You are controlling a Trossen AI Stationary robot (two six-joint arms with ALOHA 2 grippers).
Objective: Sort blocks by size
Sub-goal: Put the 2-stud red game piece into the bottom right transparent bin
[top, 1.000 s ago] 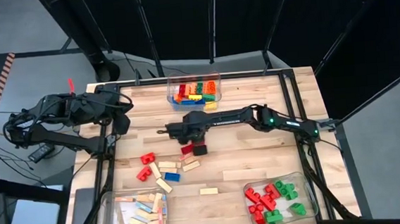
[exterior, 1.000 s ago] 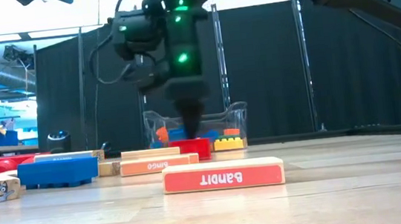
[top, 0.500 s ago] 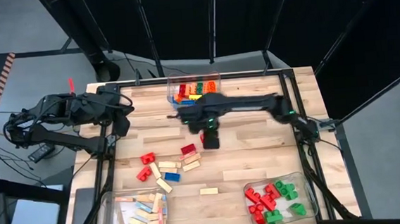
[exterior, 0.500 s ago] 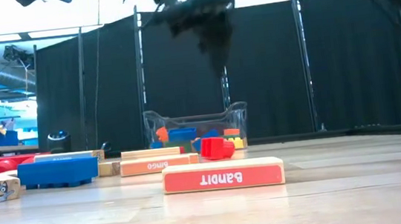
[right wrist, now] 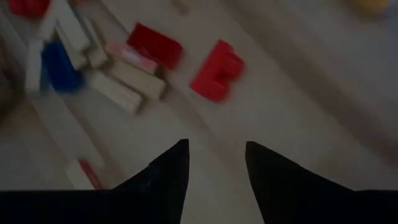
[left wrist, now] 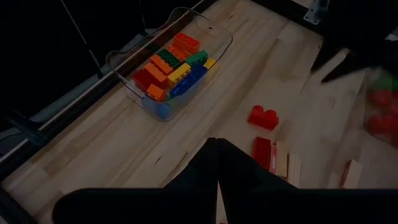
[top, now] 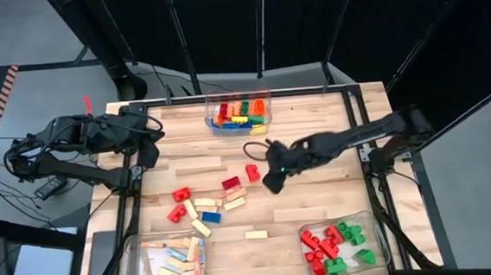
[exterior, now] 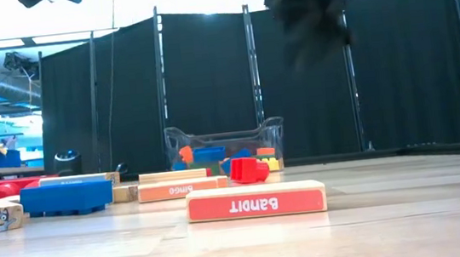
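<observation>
While the right tool [top: 272,181] hangs above the middle of the worktop [top: 319,193] with its two fingers apart and nothing between them, a small red studded block [top: 252,172] lies alone just beside it, apart from the others. I judge that this block is free on the wood and not held, because the right wrist view shows it lying flat past the open fingers [right wrist: 163,177].

The loose blocks [top: 207,203] are gathered left of the centre: red bricks, one blue brick and several pale wooden bars, some touching each other. One wooden bar [top: 255,235] lies separately, nearer to the front edge.

Three clear bins give the reason for the order. The far bin [top: 238,112] holds long bricks of many colours, the front left bin [top: 166,260] holds wooden bars, and the front right bin [top: 340,248] holds short red and green bricks. It seems each size has its own place.

The left tool [left wrist: 214,171] waits at the left edge of the worktop, fingers together and empty.
</observation>
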